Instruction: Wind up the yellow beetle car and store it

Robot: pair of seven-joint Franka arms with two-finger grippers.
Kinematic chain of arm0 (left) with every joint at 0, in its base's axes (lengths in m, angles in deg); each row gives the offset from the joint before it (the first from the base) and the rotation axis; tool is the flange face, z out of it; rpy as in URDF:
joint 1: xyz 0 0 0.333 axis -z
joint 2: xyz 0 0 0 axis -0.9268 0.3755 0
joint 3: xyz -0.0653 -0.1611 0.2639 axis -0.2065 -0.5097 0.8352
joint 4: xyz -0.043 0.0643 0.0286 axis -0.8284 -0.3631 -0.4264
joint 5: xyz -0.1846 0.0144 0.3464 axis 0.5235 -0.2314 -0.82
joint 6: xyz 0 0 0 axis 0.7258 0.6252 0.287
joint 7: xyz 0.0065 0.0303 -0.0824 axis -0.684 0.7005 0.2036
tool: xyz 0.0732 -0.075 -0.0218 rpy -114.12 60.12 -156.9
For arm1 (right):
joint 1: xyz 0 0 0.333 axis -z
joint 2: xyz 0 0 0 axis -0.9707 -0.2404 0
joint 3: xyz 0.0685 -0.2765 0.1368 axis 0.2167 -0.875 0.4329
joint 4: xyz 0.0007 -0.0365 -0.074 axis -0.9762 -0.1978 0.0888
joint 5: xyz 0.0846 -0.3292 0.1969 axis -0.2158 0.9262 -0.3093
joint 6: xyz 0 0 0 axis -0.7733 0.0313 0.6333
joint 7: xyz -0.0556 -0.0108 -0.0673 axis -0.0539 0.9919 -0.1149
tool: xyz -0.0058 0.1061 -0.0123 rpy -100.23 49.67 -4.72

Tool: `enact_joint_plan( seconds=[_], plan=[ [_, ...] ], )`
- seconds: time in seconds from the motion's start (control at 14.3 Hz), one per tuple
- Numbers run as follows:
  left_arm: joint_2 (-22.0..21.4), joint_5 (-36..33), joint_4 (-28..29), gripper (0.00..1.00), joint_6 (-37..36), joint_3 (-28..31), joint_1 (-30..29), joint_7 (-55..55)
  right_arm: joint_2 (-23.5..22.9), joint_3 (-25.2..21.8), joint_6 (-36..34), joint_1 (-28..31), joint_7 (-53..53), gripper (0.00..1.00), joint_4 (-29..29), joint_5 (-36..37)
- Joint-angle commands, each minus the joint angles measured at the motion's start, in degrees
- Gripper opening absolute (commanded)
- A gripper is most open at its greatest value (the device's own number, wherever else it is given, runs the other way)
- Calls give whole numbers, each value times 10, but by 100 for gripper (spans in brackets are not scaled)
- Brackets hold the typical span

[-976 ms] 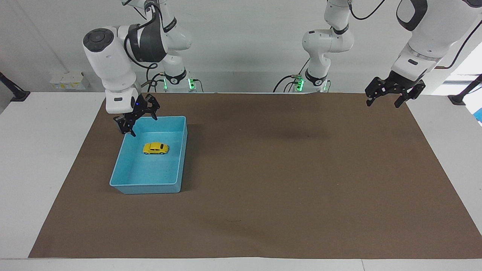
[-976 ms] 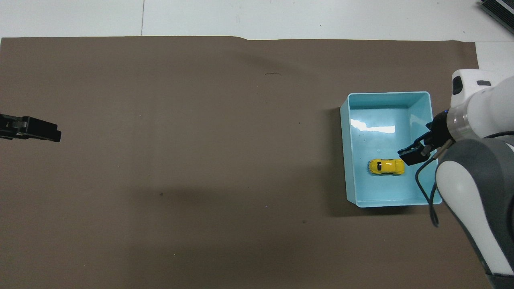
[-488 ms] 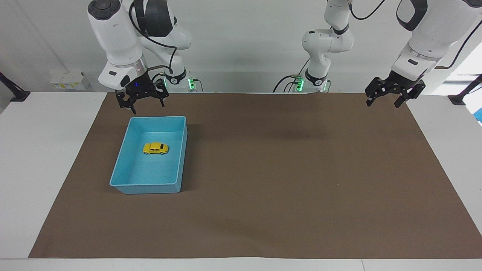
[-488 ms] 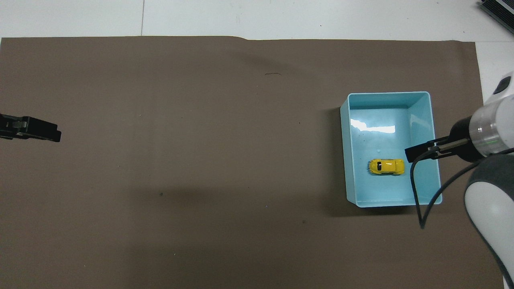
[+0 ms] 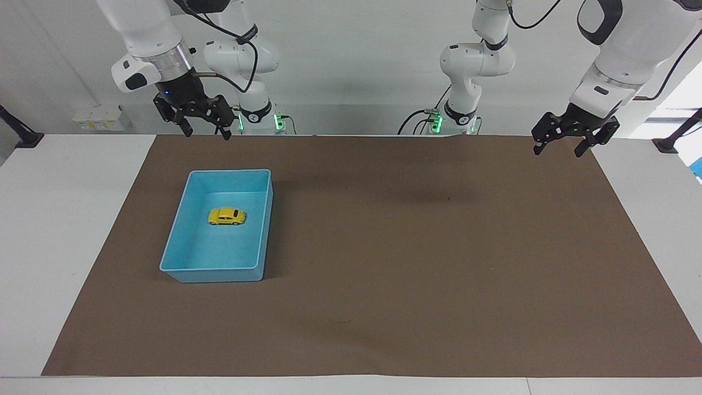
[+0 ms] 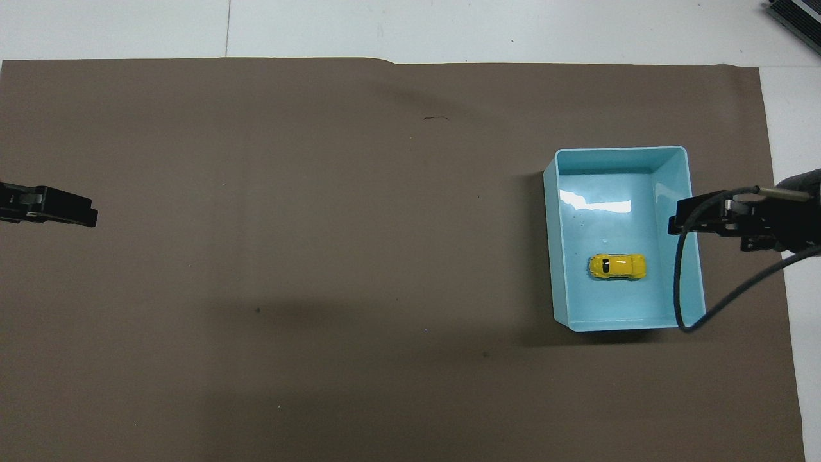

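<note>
The yellow beetle car (image 5: 226, 216) rests on its wheels on the floor of the blue bin (image 5: 219, 267), toward the right arm's end of the table. It also shows in the overhead view (image 6: 617, 266), inside the bin (image 6: 550, 256). My right gripper (image 5: 207, 134) is open and empty, raised well above the table by the bin's rim. In the overhead view it (image 6: 678, 224) overlaps the bin's side wall. My left gripper (image 5: 558, 152) is open and empty, waiting in the air over the mat's edge at the left arm's end (image 6: 90, 217).
A brown mat (image 5: 417, 263) covers most of the white table (image 5: 55, 219). A black cable (image 6: 680, 289) hangs from the right arm across the bin's corner in the overhead view. A dark object (image 6: 795, 19) lies at the table's far corner.
My right gripper has risen out of the bin area and drawn back toward the robots, empty. The car and bin have not moved. The left arm has not moved.
</note>
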Motion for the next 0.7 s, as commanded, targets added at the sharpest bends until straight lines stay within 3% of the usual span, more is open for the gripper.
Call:
enact_joint_plan(
  seconds=[0.0, 0.63],
  plan=[
    [-14, 7, 13, 100, 3, -4, -10, -7, -4, 1, -14, 11, 9, 100, 8, -2],
    [-14, 7, 13, 100, 3, -4, -10, -7, 1, 2, -5, 19, 1, 100, 6, 7]
  ],
)
